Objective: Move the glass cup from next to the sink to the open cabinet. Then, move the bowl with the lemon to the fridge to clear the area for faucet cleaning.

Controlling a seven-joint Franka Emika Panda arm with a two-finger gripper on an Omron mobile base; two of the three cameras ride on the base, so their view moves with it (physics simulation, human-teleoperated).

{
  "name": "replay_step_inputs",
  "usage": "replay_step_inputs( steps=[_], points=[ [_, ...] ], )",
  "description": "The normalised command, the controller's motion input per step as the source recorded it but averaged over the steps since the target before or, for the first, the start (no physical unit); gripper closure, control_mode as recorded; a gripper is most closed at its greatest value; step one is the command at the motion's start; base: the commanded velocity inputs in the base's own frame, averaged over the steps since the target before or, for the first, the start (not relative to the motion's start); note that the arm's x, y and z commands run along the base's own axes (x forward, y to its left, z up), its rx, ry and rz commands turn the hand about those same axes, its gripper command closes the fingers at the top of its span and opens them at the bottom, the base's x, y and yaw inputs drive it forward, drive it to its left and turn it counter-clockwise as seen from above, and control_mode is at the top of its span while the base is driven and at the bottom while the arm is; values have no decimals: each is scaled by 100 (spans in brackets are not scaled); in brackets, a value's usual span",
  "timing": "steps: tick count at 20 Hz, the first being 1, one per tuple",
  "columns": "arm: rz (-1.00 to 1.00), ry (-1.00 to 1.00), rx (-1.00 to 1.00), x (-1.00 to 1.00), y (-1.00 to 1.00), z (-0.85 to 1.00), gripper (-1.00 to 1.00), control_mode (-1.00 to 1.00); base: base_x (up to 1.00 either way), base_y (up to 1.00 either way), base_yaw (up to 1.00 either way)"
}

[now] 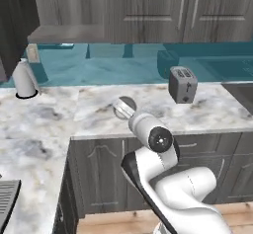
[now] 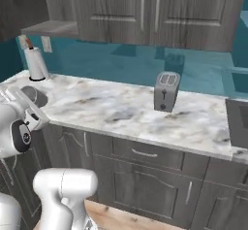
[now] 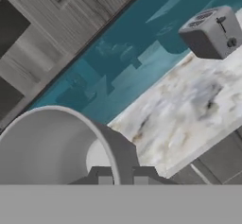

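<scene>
Gripper [image 3: 119, 179] holds the cup [image 3: 52, 145], jaws nearly shut and pinched on its rim wall; in the hand view the cup mouth looms large at lower left, one dark fingertip either side of its wall. In the left base view the cup [image 1: 124, 107] sits at the end of the arm [image 1: 163, 178], lifted above the marble counter [image 1: 99, 104], seen as a round greyish disc. In the right base view the cup [image 2: 30, 94] shows at the left edge over the counter [image 2: 121, 110]. A grey toaster [image 1: 182, 84] stands on the counter to the right, well apart from the cup. A white paper towel roll [image 1: 24, 79] stands upright at the far left by the teal backsplash [image 1: 113, 62]. Grey wall cabinets [image 1: 163, 11] hang above; an open shelf [image 1: 66, 33] is at their left. Base cabinets [image 2: 145, 175] with drawers run below the counter.
</scene>
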Motion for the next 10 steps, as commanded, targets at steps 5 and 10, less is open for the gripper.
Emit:
replay_step_inputs(
  steps=[5, 10],
  points=[
    [0, 0, 0, 0, 0, 0, 100, 100, 58, 41, -20],
    [0, 0, 0, 0, 0, 0, 100, 100, 88, 58, -16]
  ],
)
